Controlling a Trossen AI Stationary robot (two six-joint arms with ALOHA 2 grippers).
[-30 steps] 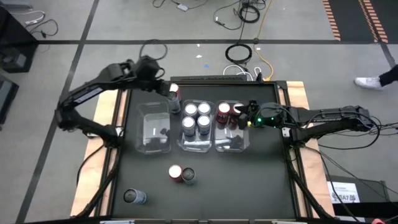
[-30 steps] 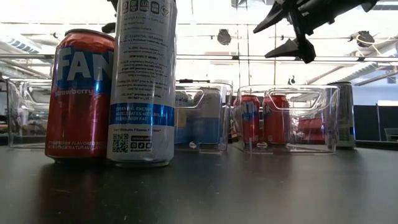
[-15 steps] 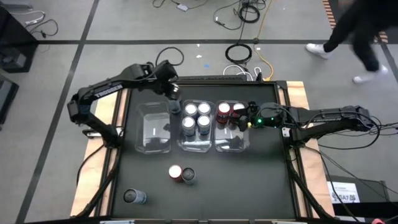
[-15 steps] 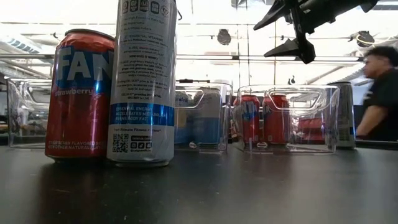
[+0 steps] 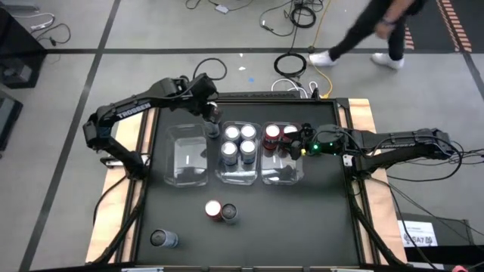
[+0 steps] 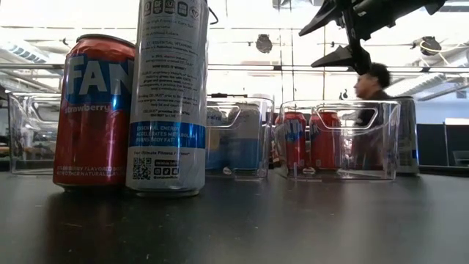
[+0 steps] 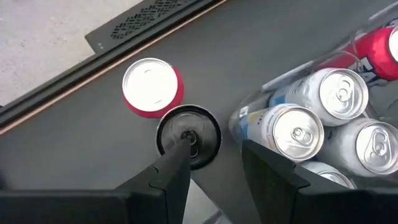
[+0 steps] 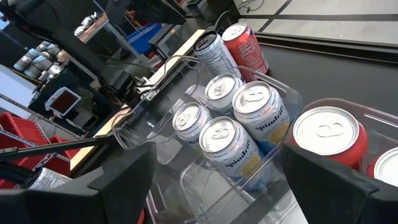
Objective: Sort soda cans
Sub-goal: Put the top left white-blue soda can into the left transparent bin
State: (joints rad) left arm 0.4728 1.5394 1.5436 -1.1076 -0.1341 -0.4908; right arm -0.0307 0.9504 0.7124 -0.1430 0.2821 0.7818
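Got my left gripper point(image 7: 214, 165) hanging half-open right over the dark grey can point(image 7: 188, 136), red can point(image 7: 152, 87) just beyond it, while my right gripper point(image 5: 296, 146) waits wide open above the red bin point(image 5: 296, 175).

bins: three clear point(image 5: 187, 155) | person: walking on floor behind table point(image 5: 378, 30)

red can point(image 6: 95, 110) "FAN", "Strawberry", perhaps Fanta

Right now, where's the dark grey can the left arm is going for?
In the high view the dark grey can stands at the table's far edge, just outside the middle bin's far left corner, beside a red can. The left gripper hovers over it, open.
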